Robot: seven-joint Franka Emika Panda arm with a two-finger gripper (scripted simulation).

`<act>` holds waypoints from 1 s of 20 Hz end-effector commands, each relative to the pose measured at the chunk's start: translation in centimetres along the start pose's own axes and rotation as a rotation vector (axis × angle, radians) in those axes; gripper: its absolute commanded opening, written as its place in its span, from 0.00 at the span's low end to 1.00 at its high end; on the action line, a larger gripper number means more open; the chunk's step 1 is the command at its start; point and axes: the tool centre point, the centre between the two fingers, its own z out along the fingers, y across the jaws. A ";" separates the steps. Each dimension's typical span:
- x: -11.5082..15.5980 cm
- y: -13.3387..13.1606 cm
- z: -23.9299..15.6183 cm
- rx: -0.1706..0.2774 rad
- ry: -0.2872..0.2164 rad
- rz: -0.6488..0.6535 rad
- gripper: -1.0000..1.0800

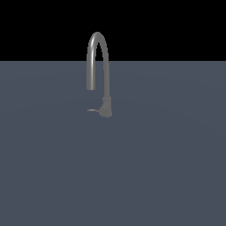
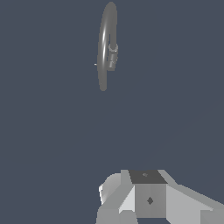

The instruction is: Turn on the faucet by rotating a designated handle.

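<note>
The worktop (image 1: 167, 167) is the biggest thing around me, one flat slate-grey surface that fills most of both views, with plain black above its far edge in the exterior view. I can read no brand, label or writing on it or on anything else here.

Next in size is the faucet (image 1: 97, 57), a slim grey arched tap that stands upright on the worktop. Its tall spout curves over and ends in the air above the surface, on the exterior view's left of its short, thicker base. From my wrist camera the faucet (image 2: 104, 48) lies well ahead of my tool and apart from it, seen nearly from above, so the arch looks like a narrow loop.

My tool (image 2: 146, 199) shows only as pale grey and white blocky housing at the edge of the wrist view. Its fingertips are out of sight, so I cannot tell whether they are apart or together. It touches nothing.

Smallest is the handle (image 1: 92, 110), a thin grey lever that sticks out sideways from the base toward the exterior view's left, low over the worktop and under the spout's mouth.
</note>
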 end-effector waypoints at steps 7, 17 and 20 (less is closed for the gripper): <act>0.7 -0.3 0.4 -0.033 -0.003 -0.035 0.00; 4.4 -2.2 2.9 -0.220 -0.021 -0.239 0.00; 5.9 -3.1 4.2 -0.302 -0.028 -0.328 0.00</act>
